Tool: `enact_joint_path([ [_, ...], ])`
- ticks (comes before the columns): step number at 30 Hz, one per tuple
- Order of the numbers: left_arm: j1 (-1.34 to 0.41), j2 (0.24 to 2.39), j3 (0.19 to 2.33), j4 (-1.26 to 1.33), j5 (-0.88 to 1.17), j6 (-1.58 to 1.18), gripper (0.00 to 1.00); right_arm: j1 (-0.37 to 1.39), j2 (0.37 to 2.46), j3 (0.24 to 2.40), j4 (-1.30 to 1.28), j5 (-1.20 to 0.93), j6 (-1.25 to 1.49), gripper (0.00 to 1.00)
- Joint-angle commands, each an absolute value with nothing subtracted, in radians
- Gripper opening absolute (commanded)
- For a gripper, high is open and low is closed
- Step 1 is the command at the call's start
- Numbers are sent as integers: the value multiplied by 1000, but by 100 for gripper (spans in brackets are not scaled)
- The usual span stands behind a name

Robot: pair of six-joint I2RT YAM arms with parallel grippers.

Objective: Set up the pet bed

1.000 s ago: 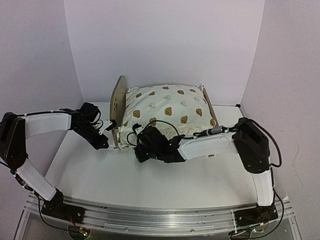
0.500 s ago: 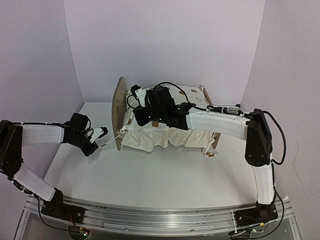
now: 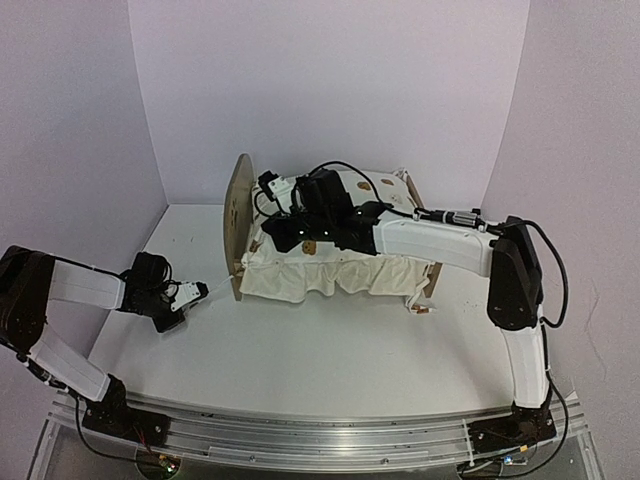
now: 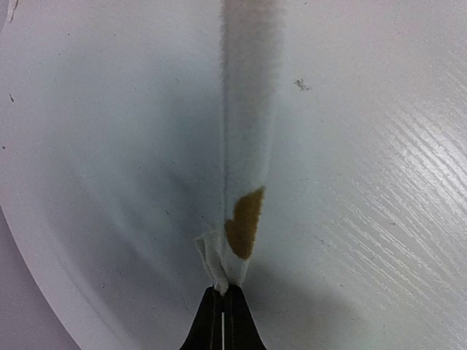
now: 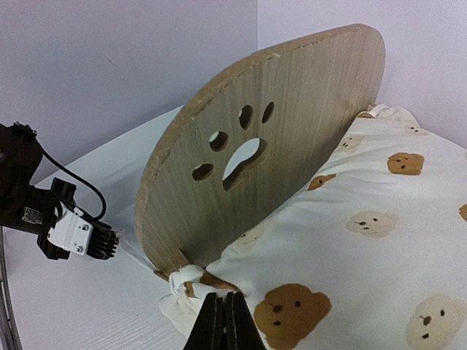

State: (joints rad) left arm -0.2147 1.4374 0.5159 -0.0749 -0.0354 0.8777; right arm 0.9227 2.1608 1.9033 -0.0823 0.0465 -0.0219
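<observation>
Left fingers (image 4: 228, 310): shut tight on the end of a tie string (image 4: 246, 146), a cream strip with one brown patch. They sit low over the worktop (image 3: 300, 350), out toward its left edge. From them the string runs straight toward the near-left corner of the bed (image 3: 237, 200).

Bed: stands mid-worktop, toward the far edge, and looks square to it.

End board (image 5: 277, 138): upright, paw cut-out facing me. At its foot there is a knot (image 5: 186, 281), bunched against the wood.

Right fingers (image 5: 224, 321): closed, tips raised in the air above the duvet (image 5: 379, 240), back from that knot. I cannot tell whether the other tie string is pinched between them or they are empty.

Duvet: bear print up, spread over the frame, with its near edge hanging over the side in loose folds.

Step in hand, my reading: fastening this corner of the duvet to the end board. The left pulls one tail while the right draws the other up and away from the knot.

Next move calls for:
- a steady pull along each string's own line, so the bed does not slide or tip
- the right kept pulling away from the knot until it seats
- only then letting go of the tails and smoothing the hanging edge

Far end of the bed: mostly hidden behind my right arm, so its ties are unchecked.
</observation>
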Motion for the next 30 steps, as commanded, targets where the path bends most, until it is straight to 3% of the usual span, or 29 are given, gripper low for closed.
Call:
enact_joint_path([
  [1, -185, 1478, 475, -118, -114, 946, 0, 867, 2012, 1883, 18, 103, -8, 0],
  [19, -178, 1486, 447, -93, -128, 998, 0, 744, 1927, 1771, 18, 120, 148, 0],
  [25, -275, 1357, 605, -308, -11, 914, 0, 845, 1889, 1707, 17, 5, 197, 0],
  [30, -442, 1262, 617, -421, 135, 931, 0, 969, 1869, 1620, 27, -296, 136, 0],
])
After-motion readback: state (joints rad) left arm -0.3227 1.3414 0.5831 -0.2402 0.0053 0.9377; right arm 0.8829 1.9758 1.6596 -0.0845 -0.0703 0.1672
